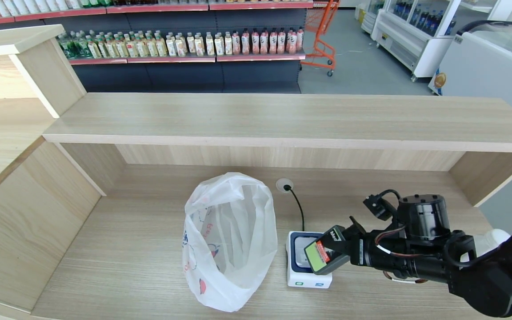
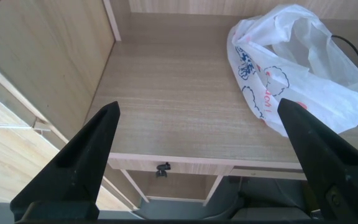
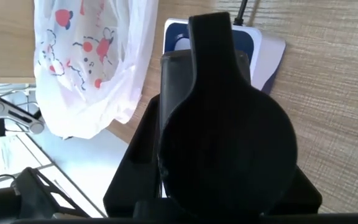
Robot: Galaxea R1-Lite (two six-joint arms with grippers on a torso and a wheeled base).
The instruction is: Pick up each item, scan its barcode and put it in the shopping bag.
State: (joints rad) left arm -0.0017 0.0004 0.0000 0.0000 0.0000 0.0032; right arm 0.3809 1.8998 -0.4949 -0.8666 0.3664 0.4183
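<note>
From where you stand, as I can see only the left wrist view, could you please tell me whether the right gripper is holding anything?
Observer: Yes, the right gripper is shut on a small dark box with a green and red label.
Operator: Thank you; where is it relative to the scanner?
Observer: The box is held just over the white and blue scanner.
Operator: And which side of the scanner is the shopping bag on?
Observer: The shopping bag stands beside the scanner on the robot's left, with its mouth open.
</note>
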